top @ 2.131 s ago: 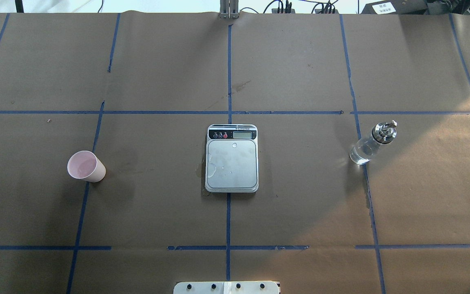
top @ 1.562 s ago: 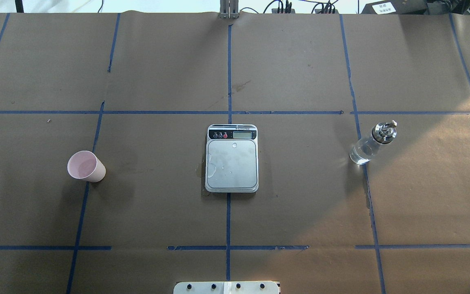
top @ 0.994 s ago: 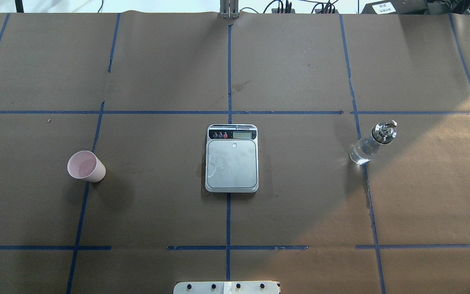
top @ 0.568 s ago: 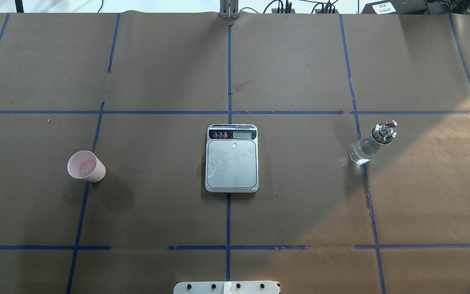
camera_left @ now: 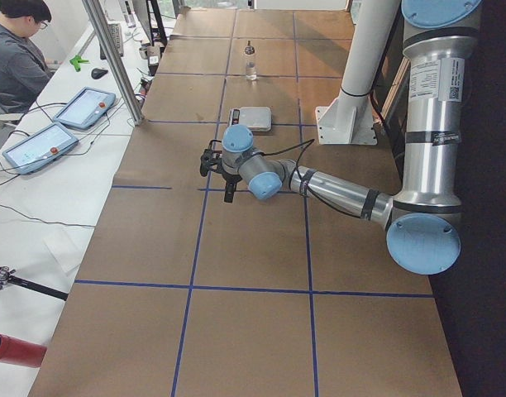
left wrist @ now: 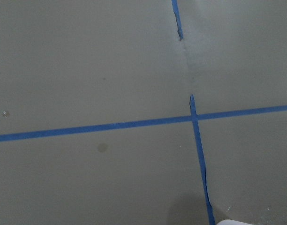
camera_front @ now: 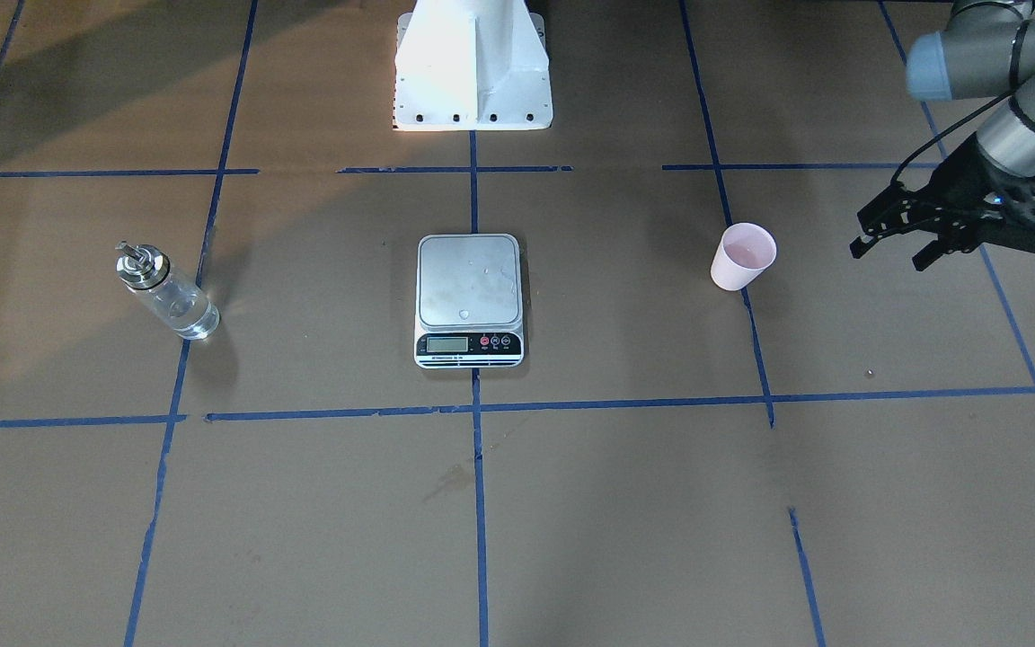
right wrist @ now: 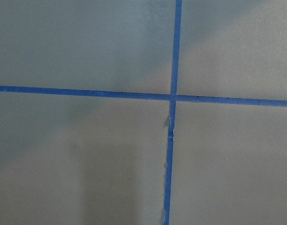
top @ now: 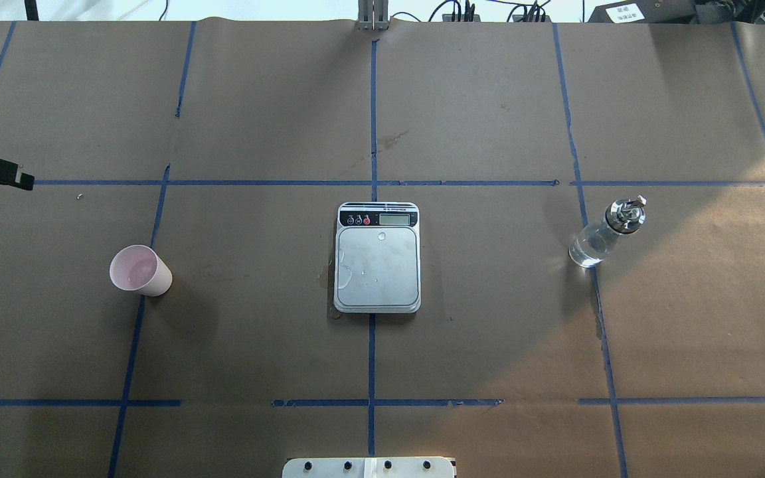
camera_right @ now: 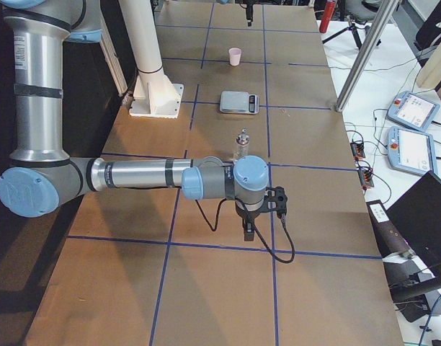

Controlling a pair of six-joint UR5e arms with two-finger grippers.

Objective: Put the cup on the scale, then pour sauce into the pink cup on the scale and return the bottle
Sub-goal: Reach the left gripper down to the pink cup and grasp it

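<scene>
The pale pink cup [camera_front: 742, 256] stands upright on the brown paper, also seen in the overhead view [top: 139, 271]. It is well apart from the scale [camera_front: 469, 288] at the table's middle, whose steel platform [top: 377, 265] is bare but for a few drops. The glass bottle [camera_front: 167, 295] with clear sauce and a silver cap stands upright on the other side [top: 600, 238]. My left gripper [camera_front: 886, 254] hovers open and empty, outward of the cup. My right gripper [camera_right: 247, 225] shows only in the right side view, nearer the camera than the bottle; I cannot tell if it is open or shut.
The robot's white base mount [camera_front: 473, 72] stands behind the scale. Blue tape lines grid the paper. An operator [camera_left: 17, 62] sits at a side bench with tablets [camera_left: 83, 107], and a metal post [camera_left: 112, 58] rises at the table's edge.
My left gripper has come into the overhead view from the left edge. The cup, scale and bottle have not moved.
</scene>
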